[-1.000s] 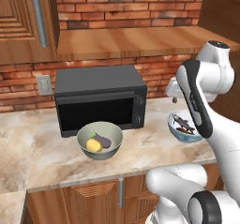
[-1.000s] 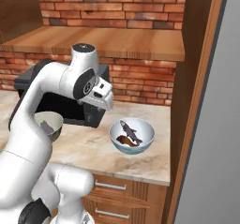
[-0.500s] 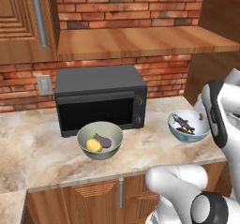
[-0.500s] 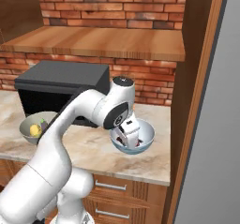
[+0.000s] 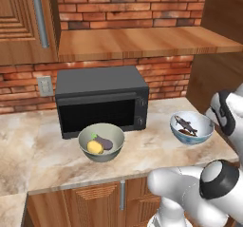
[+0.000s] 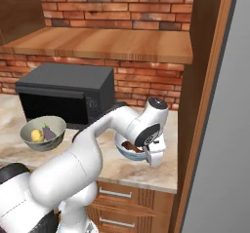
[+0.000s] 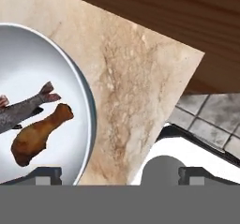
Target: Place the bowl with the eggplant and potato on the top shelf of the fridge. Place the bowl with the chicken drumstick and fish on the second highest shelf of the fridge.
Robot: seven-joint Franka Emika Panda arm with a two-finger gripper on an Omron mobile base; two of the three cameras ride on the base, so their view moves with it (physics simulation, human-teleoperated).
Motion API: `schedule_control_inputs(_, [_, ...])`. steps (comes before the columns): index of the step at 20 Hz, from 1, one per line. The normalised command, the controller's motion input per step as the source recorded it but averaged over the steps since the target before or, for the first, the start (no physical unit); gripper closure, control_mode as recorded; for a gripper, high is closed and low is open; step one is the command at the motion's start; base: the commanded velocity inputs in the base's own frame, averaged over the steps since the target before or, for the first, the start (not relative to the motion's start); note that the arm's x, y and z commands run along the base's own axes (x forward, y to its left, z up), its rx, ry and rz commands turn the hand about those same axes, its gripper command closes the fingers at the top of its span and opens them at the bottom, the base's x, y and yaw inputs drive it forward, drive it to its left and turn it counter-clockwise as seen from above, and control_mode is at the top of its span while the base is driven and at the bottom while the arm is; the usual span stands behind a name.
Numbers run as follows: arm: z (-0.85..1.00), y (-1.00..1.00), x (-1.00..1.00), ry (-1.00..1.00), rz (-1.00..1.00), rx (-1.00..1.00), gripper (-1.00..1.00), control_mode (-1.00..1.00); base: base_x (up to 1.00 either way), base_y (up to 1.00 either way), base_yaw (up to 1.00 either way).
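Centre over rim of pale bowl point(image 7: 89, 110) at left of frame, beside drumstick point(image 7: 40, 134) and fish point(image 7: 23, 108). Gripper point(image 7: 119, 174) open; straddle rim before closing.

In the right base view the arm's wrist covers much of the bowl with chicken drumstick and fish point(image 6: 128, 152) — its left part and front wall show, with most of the drumstick inside. From the hand camera that bowl runs off the left edge, and the fish point(image 7: 26, 108) loses its head there. The finger tips sit half sunk at the bottom, far apart, so the jaws are wide open. The fridge point(image 6: 219, 144) is cut by the right edge — its shelves stay hidden.
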Motion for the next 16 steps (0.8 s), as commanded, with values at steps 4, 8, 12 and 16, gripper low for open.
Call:
schedule_control_inputs(4, [-0.49,-0.23,0.68,0.04,-0.12,0.00,-1.00,-1.00,0.00,0.00,0.00])
schedule_control_inputs(8, [-0.57,-0.04,0.69,0.01,-0.10,0.00,-1.00,-1.00,0.00,0.00,0.00])
schedule_control_inputs(12, [-0.49,0.00,0.57,0.00,-0.06,0.00,-1.00,-1.00,0.00,0.00,0.00])
schedule_control_inputs(16, [-0.47,0.00,0.33,0.00,-0.01,0.00,-1.00,-1.00,0.00,0.00,0.00])
